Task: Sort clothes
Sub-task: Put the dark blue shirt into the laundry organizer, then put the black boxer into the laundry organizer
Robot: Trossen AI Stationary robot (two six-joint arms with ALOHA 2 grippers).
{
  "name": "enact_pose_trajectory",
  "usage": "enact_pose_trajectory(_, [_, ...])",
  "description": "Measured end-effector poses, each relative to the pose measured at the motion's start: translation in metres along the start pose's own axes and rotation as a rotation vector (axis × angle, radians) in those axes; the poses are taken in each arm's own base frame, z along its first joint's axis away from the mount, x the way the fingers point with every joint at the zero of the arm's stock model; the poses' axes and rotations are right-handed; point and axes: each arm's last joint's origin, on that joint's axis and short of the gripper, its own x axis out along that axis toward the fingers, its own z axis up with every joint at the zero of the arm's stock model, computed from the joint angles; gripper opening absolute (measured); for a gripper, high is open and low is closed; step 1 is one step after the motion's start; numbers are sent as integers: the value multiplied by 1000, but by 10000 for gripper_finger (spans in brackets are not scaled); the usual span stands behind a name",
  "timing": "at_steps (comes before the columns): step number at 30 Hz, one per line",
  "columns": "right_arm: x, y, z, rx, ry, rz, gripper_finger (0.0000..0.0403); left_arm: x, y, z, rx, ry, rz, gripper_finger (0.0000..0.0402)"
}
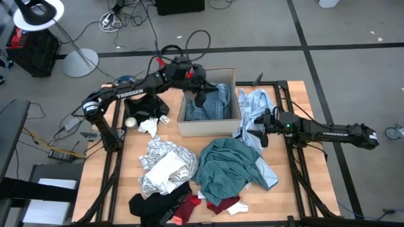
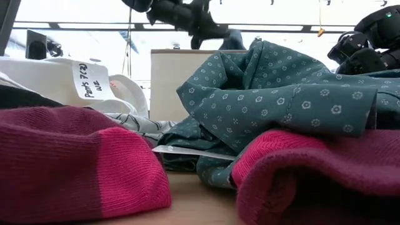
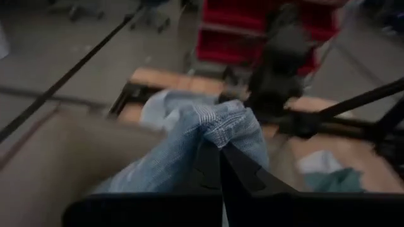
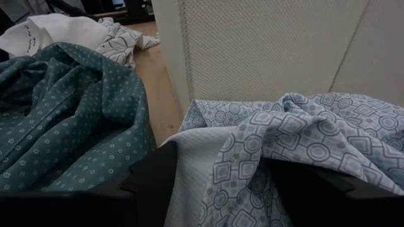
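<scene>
My left gripper point(image 1: 201, 96) is over the tan cardboard box point(image 1: 208, 126), shut on a blue striped garment point(image 1: 213, 106) that hangs down into it. My right gripper point(image 1: 259, 133) is low beside the box's right wall. It is open, with its fingers on either side of a bunch of the pale blue patterned garment point(image 4: 303, 132), which lies on the table against the box. The teal shirt point(image 1: 230, 165), the silvery white garment point(image 1: 163, 165), a black garment point(image 1: 154, 205) and the red-and-white socks point(image 1: 221, 205) lie on the near half of the table. My left gripper pinches a bunched fold at the top of the blue striped garment point(image 3: 222, 129) between its two fingers point(image 3: 208, 167). The fingers come from above, pointing more sideways than down. The cloth hangs below them, and its lower part lies inside the box. My right gripper has pale blue cloth point(image 4: 221, 157) lying between its open fingers; I cannot tell whether it touches them.
A second black garment point(image 1: 148, 106) with a white tag and a small pale ball point(image 1: 130, 122) lie left of the box. The teal shirt point(image 4: 63, 113) lies close beside my right gripper. The box wall point(image 4: 265, 50) stands just ahead of it.
</scene>
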Motion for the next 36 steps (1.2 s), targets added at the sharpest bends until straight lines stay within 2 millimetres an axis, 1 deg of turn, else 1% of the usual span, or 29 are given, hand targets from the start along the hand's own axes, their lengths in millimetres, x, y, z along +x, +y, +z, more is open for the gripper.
enact_pose_trajectory(4, [0, 0, 0, 0, 0, 0, 254, 6, 6, -27, -42, 31, 57, 0])
enact_pose_trajectory(9, [0, 0, 0, 0, 0, 0, 254, 11, 11, -59, -133, 79, 71, 7])
enact_pose_trajectory(12, [0, 0, 0, 0, 0, 0, 254, 13, 12, -71, -179, 109, 75, 21])
enact_pose_trajectory(14, [0, 0, 0, 0, 0, 0, 254, 12, 13, -73, -208, 118, 79, 36])
enact_pose_trajectory(19, [0, 0, 0, 0, 0, 0, 254, 10, 19, -70, -217, 111, 95, 85])
enact_pose_trajectory(22, [0, 0, 0, 0, 0, 0, 254, 7, 23, -60, -213, 82, 101, 105])
enact_pose_trajectory(26, [0, 0, 0, 0, 0, 0, 254, 2, 24, -46, -243, 91, 98, 112])
enact_pose_trajectory(29, [0, 0, 0, 0, 0, 0, 254, -3, 21, -33, -219, 139, 83, 112])
enact_pose_trajectory(32, [0, 0, 0, 0, 0, 0, 254, -14, 13, -24, -174, 199, 108, 112])
enact_pose_trajectory(34, [0, 0, 0, 0, 0, 0, 254, -25, 5, -16, -134, 184, 140, 112])
enact_pose_trajectory(36, [0, 0, 0, 0, 0, 0, 254, -43, -6, -6, -102, 137, 142, 112])
